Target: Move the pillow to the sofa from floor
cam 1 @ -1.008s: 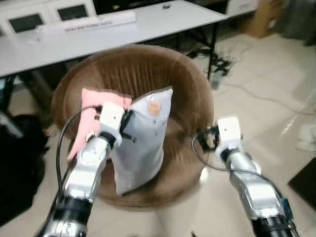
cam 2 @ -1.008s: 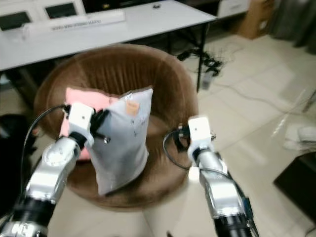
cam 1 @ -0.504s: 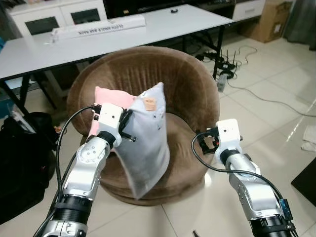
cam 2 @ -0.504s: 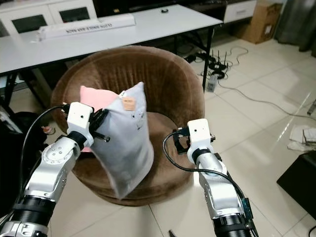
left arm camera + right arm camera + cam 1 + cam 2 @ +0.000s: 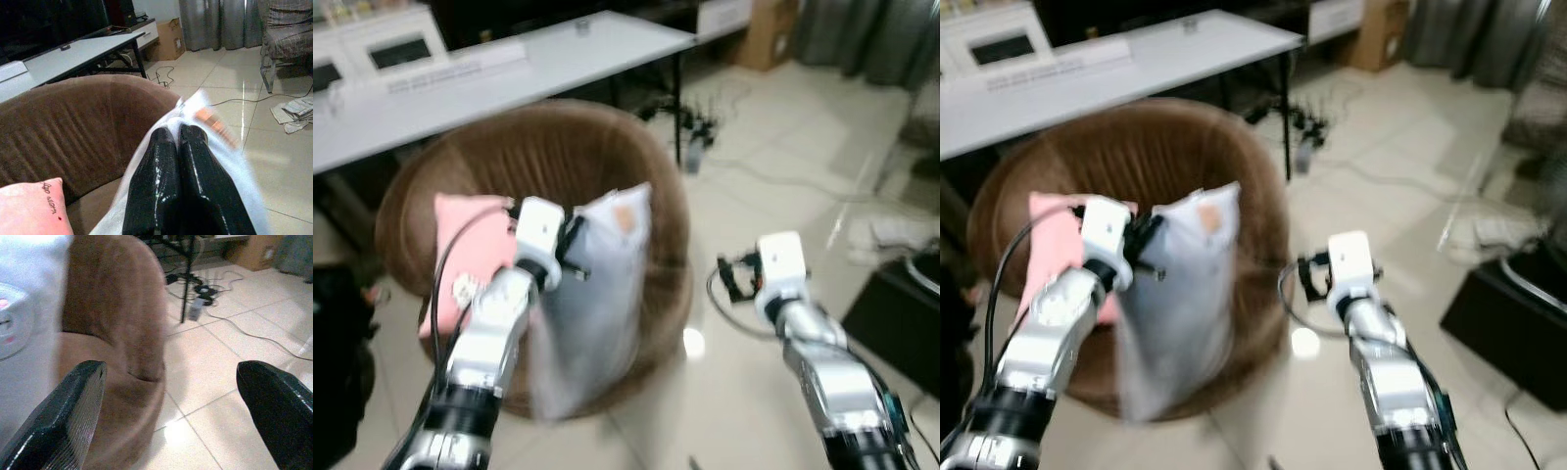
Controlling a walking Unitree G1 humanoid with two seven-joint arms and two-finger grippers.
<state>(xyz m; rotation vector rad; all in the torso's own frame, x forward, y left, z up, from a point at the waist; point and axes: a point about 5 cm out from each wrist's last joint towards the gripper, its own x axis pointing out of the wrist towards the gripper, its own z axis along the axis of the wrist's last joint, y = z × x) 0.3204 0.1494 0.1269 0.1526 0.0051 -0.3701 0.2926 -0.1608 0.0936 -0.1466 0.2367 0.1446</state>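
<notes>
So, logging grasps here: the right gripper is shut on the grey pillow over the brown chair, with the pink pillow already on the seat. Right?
Not quite: the left gripper is the one shut on the grey pillow, as the left wrist view shows. The right gripper is open, holding nothing. The brown chair and pink pillow are as you say.

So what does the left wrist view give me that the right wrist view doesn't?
Left wrist view alone: the left gripper, fingers pressed together on the top edge of the grey-white pillow, a pink pillow with dark lettering on the chair seat, and the white table top.
Right wrist view alone: the right gripper, fingers wide apart and holding nothing.
Both: the brown round armchair, the grey-white pillow, a cardboard box, grey curtains, cables and the tiled floor.
</notes>
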